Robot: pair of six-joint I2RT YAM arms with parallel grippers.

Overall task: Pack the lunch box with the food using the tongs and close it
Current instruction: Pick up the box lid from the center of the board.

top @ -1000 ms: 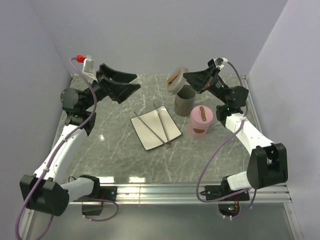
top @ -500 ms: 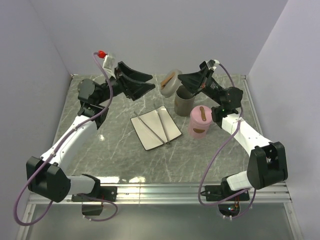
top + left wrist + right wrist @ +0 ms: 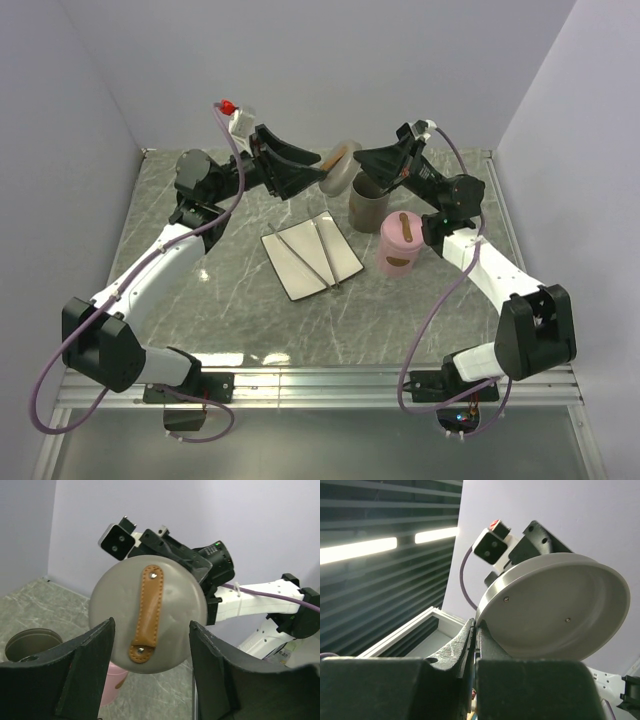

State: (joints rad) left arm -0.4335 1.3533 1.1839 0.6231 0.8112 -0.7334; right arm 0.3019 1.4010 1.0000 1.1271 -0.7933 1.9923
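**Lid handling: light, stiff, smooth, currently in the air between the arms**

Where: the round grey lunch-box lid with a tan stitched leather strap (image 3: 172,597) is tilted on edge above the back of the grey marbled desk (image 3: 230,300). It sits just up-left of the open grey cylindrical lunch-box body (image 3: 368,207). The strap face points at the left arm, the hollow underside at the right.

Right fingers (image 3: 475,647): fully closed, pinching the lid's thin rim.
Left fingers (image 3: 216,675): well apart, one on each side of the strap, in front of the lid's face. Can't tell whether they touch it.

Handling, my read:
- Rigid shell, probably light, and it shows no flex under the rim pinch.
- The surface looks smooth and matte, so it is likely slippery against hard fingers.
- A pinch at one point on the rim lets the lid pivot. A hold across the full width, edge to edge, should be steadier.
- The strap is soft and fixed at both ends. It would work as a hook point but gives poor control of the lid's angle.

Looks: grey-beige, slightly domed top, and a tan strap with darker stitching and a rivet at each end. The underside is a pale shallow dish with two rivet heads showing.

Elsewhere: the thin silver metal tongs (image 3: 324,252) lie on the white square plate (image 3: 346,258) mid-desk, with neither arm near them. The pink cylindrical container with a brown strap (image 3: 400,250) stands just beside the grey body.
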